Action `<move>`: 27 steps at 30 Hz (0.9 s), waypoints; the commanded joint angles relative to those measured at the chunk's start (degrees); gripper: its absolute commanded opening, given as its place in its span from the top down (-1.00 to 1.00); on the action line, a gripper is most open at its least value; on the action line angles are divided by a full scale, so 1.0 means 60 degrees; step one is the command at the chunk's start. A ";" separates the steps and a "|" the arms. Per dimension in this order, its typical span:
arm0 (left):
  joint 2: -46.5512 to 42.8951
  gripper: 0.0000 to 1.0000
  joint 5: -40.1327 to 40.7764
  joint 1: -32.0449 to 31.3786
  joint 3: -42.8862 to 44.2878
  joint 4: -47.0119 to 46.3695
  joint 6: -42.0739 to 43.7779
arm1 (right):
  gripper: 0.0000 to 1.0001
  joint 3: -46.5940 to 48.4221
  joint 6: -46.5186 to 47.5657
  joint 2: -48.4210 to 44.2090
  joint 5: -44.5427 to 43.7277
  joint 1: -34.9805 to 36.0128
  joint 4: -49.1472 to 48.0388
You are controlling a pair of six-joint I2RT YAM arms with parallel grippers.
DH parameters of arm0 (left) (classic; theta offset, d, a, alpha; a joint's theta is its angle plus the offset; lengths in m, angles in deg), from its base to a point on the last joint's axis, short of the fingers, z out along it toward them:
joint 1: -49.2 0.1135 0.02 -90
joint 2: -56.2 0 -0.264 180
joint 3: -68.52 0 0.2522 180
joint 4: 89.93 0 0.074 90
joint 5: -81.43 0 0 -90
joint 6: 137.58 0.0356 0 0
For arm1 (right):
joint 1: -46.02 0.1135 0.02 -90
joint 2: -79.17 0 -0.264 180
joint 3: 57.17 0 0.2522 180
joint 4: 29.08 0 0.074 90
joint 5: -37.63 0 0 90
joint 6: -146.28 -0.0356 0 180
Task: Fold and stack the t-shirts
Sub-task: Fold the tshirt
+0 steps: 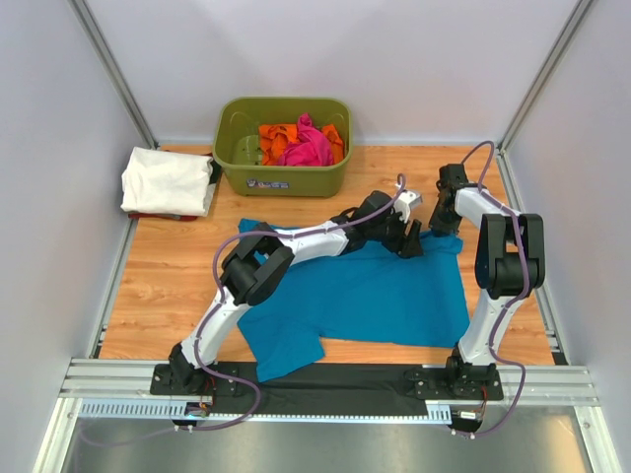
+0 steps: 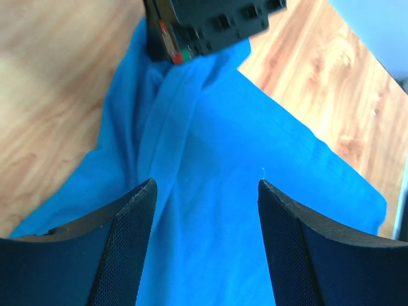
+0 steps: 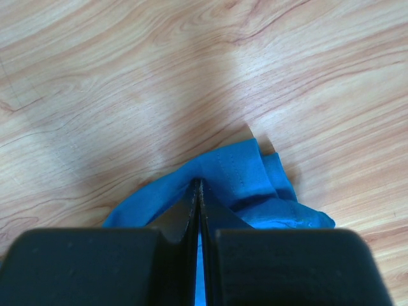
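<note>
A teal-blue t-shirt (image 1: 375, 296) lies spread on the wooden table. My right gripper (image 1: 440, 227) is shut on its far right corner, and in the right wrist view the closed fingertips (image 3: 197, 183) pinch a bunched hem of the blue cloth (image 3: 245, 169). My left gripper (image 1: 407, 241) hangs just beside it over the same far edge. It stands open (image 2: 205, 186) above the cloth (image 2: 255, 217) with nothing between its fingers. A folded white t-shirt (image 1: 166, 180) lies at the far left. Pink (image 1: 308, 146) and orange (image 1: 276, 143) t-shirts sit in the tub.
An olive-green tub (image 1: 283, 175) stands at the back centre. White walls and metal posts close in the table on three sides. Bare wood (image 1: 168, 286) shows left of the blue shirt. The right gripper's black body (image 2: 210, 25) is at the top of the left wrist view.
</note>
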 commanded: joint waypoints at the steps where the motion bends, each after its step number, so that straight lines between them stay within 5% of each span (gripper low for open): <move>1: -0.0026 -0.43 0.0544 -0.0037 0.0715 0.0050 0.0594 | 0.99 0.0116 -0.0098 0.0019 -0.0198 -0.0028 0.0069; 7: 0.0618 -0.40 0.0211 0.0066 0.1595 0.0636 0.0242 | 0.99 0.0145 -0.0084 0.0063 -0.0168 -0.0028 0.0084; 27: 0.0867 -0.18 0.0121 0.0022 0.1244 0.0827 0.0051 | 0.99 0.0131 -0.0113 0.0122 -0.0183 -0.0028 0.0040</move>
